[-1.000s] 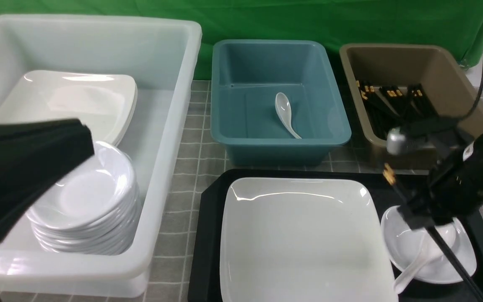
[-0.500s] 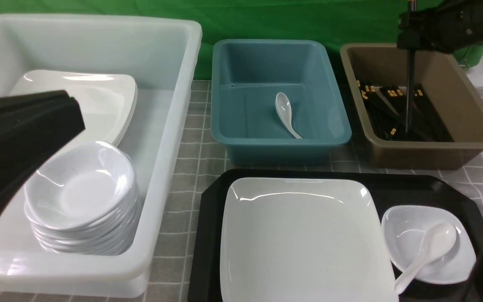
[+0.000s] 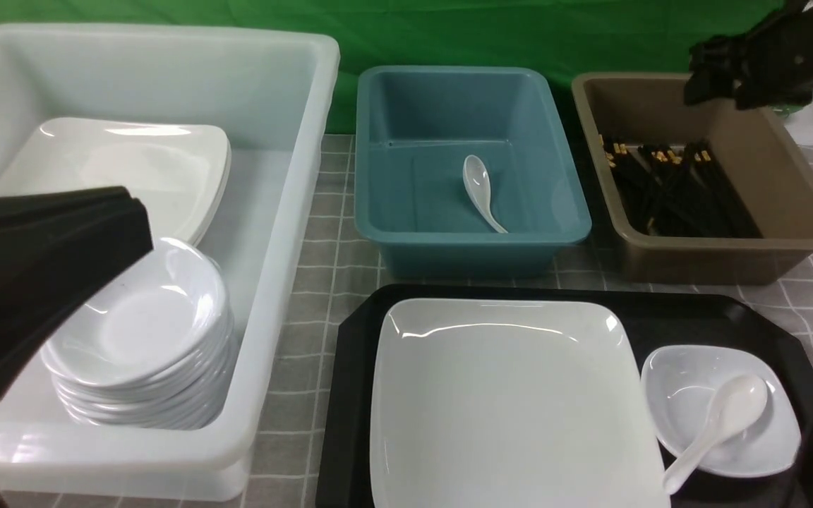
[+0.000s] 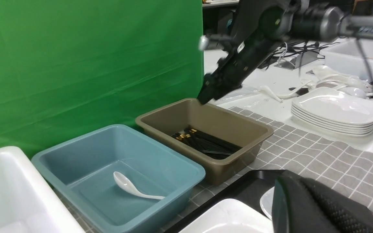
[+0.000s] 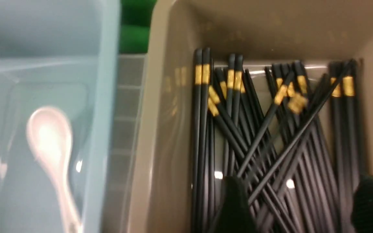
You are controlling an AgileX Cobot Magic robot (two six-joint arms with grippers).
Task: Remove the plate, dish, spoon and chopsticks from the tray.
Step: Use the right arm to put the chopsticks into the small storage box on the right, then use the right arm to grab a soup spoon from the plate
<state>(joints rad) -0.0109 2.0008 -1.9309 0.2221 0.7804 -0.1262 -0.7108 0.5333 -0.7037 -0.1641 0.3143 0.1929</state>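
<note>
Lower right, we see the black tray (image 3: 689,314) holding the square plate (image 3: 512,402) and, beside it, the small dish (image 3: 682,388) with the soup spoon (image 3: 727,413) resting in it. The chopsticks (image 3: 682,194) lie heaped in the brown tub (image 3: 787,183), upper right; above them the right gripper (image 5: 303,207) gapes wide, empty. We find the left gripper (image 3: 135,229) closed on nothing, at left by the white tub (image 3: 265,212) of stacked dishes (image 3: 145,331)

Plate (image 3: 512,402) took most of tray (image 3: 356,360); dish (image 3: 682,391) with spoon (image 3: 735,406) just beside it, slim gap between. Above both, free. Right gripper (image 3: 706,81) hung over brown tub (image 3: 795,183), chopsticks (image 3: 682,197) covering its floor. Left gripper (image 3: 140,219) overhung bowl stack (image 3: 145,331).
</note>
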